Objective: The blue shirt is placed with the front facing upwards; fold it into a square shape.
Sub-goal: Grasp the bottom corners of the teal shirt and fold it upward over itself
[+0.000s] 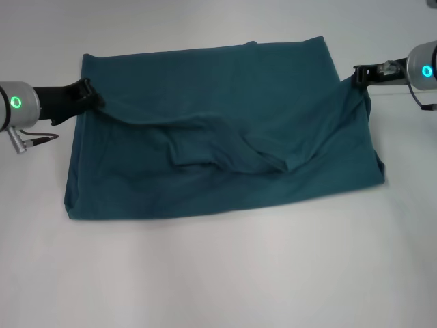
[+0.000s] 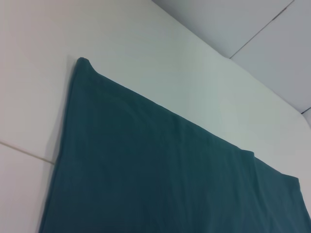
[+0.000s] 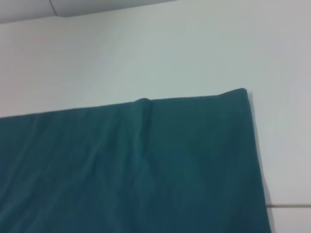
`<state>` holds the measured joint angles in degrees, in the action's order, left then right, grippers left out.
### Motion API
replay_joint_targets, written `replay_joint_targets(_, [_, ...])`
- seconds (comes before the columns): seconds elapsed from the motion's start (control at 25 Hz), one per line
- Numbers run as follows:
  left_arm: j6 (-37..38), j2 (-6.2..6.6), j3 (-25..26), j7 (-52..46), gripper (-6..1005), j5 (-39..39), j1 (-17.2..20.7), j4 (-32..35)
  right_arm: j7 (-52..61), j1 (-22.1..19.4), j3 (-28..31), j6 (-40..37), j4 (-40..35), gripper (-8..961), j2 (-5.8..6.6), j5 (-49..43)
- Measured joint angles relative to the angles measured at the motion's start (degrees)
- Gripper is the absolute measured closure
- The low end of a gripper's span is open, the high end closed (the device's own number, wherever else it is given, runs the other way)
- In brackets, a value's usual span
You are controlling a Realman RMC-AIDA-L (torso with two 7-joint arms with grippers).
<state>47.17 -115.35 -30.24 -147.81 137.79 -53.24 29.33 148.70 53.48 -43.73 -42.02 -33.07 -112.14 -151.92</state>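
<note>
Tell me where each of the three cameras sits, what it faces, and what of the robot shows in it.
Head view: high on the robot, looking forward and down at the blue shirt on the white table; left gripper and right gripper meet the shirt's side edges.
Left wrist view: low, close over the shirt, facing along the cloth toward a corner; no robot parts show.
Right wrist view: likewise close over the shirt, facing another corner; no robot parts show.
Shared: all three show the shirt and the table.

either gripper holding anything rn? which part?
Looks like both are: left gripper pinches the blue shirt at its left side edge, right gripper at its right side edge.
</note>
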Motion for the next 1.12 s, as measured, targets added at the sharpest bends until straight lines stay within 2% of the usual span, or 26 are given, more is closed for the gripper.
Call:
replay_joint_targets(0.4, [-1.43,-0.89,-2.28,1.41,994,-0.24,0.21,0.00,0.02,-0.02,-4.11,2.13,2.05,886,-0.50,-0.13])
replay_joint_targets(0.72, [-2.17,-1.70,-2.37,2.45,992,-0.25,0.40,-0.17,0.03,0.19,-4.97,3.37,3.57,868,-0.74,-1.71])
replay_joint_targets(1.12, [-3.46,-2.11,-1.78,1.74,992,-0.51,1.11,1.19,0.07,0.99,-4.84,4.40,3.19,846,-1.07,-2.26])
